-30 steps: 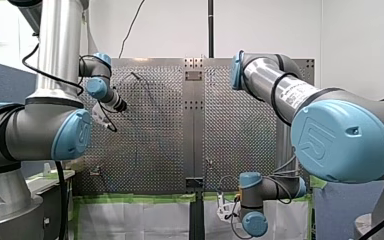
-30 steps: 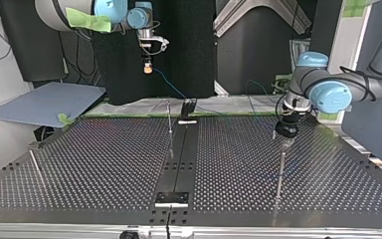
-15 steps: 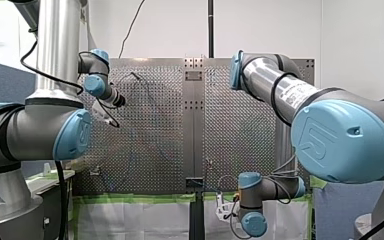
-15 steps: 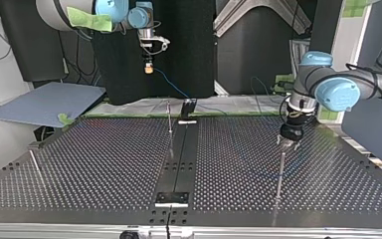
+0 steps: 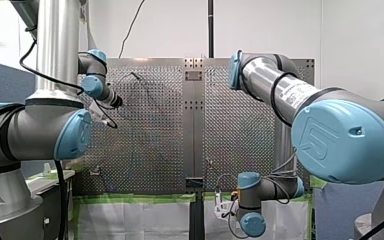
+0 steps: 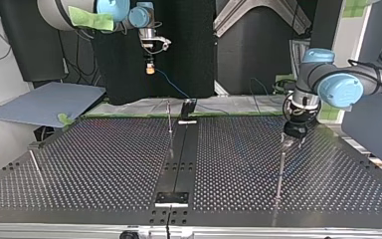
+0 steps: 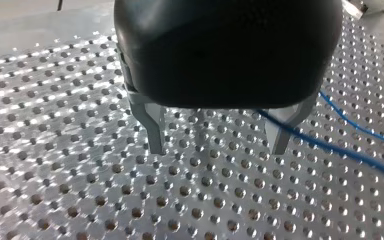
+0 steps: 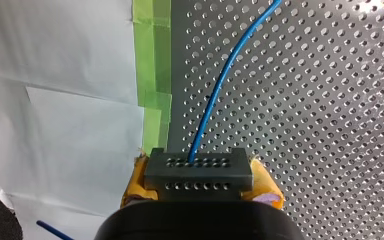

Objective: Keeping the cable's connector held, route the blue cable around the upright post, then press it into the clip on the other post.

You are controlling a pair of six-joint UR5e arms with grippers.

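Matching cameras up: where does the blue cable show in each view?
Front view: too faint to tell.
Top view: the blue cable runs from my right hand toward the table.
Left wrist view: beside my left hand, over the table.
Right wrist view: leaves the connector ahead.
Shared landmark: perforated table.

A raised UR emblem marks the big blue joint cap [image 5: 344, 141] on the robot's right arm; the white label [image 5: 294, 95] on its tube is too small to read

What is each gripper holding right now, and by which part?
My right gripper holds the blue cable by its grey connector, yellow pads on its two sides. My left gripper is open, holding nothing.
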